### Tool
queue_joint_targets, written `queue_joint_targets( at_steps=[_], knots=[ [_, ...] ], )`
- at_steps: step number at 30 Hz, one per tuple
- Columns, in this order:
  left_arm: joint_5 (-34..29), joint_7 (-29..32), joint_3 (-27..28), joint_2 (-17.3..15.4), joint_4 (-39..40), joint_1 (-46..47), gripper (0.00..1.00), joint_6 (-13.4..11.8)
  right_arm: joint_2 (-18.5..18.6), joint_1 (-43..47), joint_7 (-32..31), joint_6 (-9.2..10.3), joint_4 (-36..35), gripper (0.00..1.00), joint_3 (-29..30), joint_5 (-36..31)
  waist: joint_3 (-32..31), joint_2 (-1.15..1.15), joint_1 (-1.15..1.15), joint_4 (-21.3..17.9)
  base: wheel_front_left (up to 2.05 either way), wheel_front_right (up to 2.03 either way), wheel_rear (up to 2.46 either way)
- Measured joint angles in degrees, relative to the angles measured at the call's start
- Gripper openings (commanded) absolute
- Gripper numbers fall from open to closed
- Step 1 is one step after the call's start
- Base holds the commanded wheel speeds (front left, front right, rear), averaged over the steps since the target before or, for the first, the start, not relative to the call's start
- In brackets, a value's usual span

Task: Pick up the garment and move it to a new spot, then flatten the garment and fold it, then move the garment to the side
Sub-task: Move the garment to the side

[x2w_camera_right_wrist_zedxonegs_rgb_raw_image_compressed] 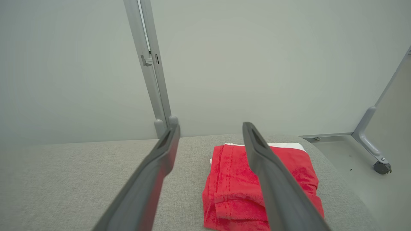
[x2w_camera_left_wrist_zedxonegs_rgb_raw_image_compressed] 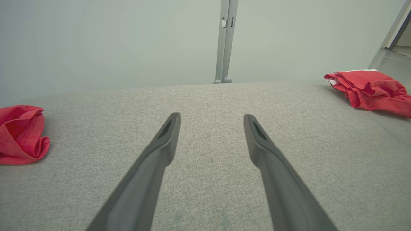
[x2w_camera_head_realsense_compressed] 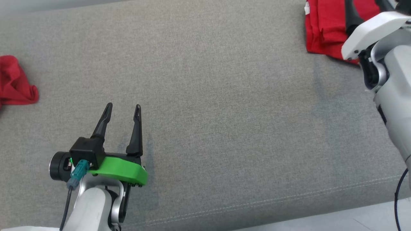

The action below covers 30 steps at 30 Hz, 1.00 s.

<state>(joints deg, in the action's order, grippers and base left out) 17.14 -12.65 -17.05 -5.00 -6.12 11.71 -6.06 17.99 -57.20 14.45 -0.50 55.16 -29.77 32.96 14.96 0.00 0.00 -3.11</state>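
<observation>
Two red pieces of clothing lie well apart on the grey fabric-covered bench (x2w_camera_head_realsense_compressed: 205,80). The folded red cloth garment (x2w_camera_right_wrist_zedxonegs_rgb_raw_image_compressed: 237,179) sits at the far right end as a neat squared stack. A white strip shows along its far edge, and I cannot tell whether that is part of it or another cloth beneath. The crumpled red cloth garment (x2w_camera_left_wrist_zedxonegs_rgb_raw_image_compressed: 19,134) is bunched up at the left edge.

The right tool (x2w_camera_right_wrist_zedxonegs_rgb_raw_image_compressed: 211,125) hangs over the folded stack with its two long dark fingers spread wide and nothing pinched between them. Whether a finger brushes the cloth I cannot tell. The left tool (x2w_camera_head_realsense_compressed: 124,105) is just as spread and empty, over bare grey fabric nearer the robot, with the crumpled heap off to its left.

The stack looks finished and set aside, so I would guess the heap on the left is the one to be handled next. It should be light, limp and not fragile, and it will sag and drape from any single pinch. The raised ridge of folds on top of the heap seems the easiest place to take hold for lifting. Flattening would likely need both tools on a hem or two corners. Cloth may drag a little on the woven bench cover.
</observation>
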Motion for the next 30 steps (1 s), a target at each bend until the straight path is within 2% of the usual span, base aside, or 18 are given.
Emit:
queue_joint_targets(
  at_steps=[5, 9, 11, 16, 24, 30],
  knots=[
    [0.73, -0.09, 1.11, 0.34, -1.89, -0.02, 1.00, -0.01, -2.07, 5.18, 0.13, 0.10, -3.61, 1.00, 1.88, 1.86, -3.55, 0.00, 0.00, -0.34, 0.00, 0.00, 0.00],
    [1.00, -0.52, 1.79, 0.57, -2.92, -0.56, 1.00, -0.01, -2.12, 8.83, 0.13, 1.20, -8.39, 1.00, 3.67, 1.62, -6.21, 0.00, 0.00, -0.32, 0.00, 0.00, 0.00],
    [1.67, -0.53, 2.20, 0.71, -3.50, -1.33, 1.00, -0.02, -2.72, 12.65, 0.13, 2.63, -11.65, 1.00, 4.38, 0.91, -7.95, 0.00, 0.00, -0.10, 0.00, 0.00, 0.00],
    [1.76, -0.58, 2.82, 0.82, -4.48, -3.04, 1.00, -0.07, -5.13, 20.56, 0.13, 4.16, -16.27, 1.00, 5.35, 0.29, -10.24, 0.00, 0.00, 0.65, 0.00, 0.00, 0.00],
    [1.92, -1.08, 4.28, 0.92, -5.12, -5.96, 1.00, -0.54, -7.77, 30.10, 0.13, 6.16, -23.68, 1.00, 6.90, -1.80, -12.98, 0.00, 0.00, 1.47, 0.00, 0.00, 0.00],
    [2.34, -1.09, 5.20, 1.05, -5.31, -9.12, 1.00, -0.58, -8.78, 36.29, 0.13, 6.73, -27.78, 1.00, 7.83, -3.45, -14.49, 0.00, 0.00, 1.47, 0.00, 0.00, 0.00]
  ],
)
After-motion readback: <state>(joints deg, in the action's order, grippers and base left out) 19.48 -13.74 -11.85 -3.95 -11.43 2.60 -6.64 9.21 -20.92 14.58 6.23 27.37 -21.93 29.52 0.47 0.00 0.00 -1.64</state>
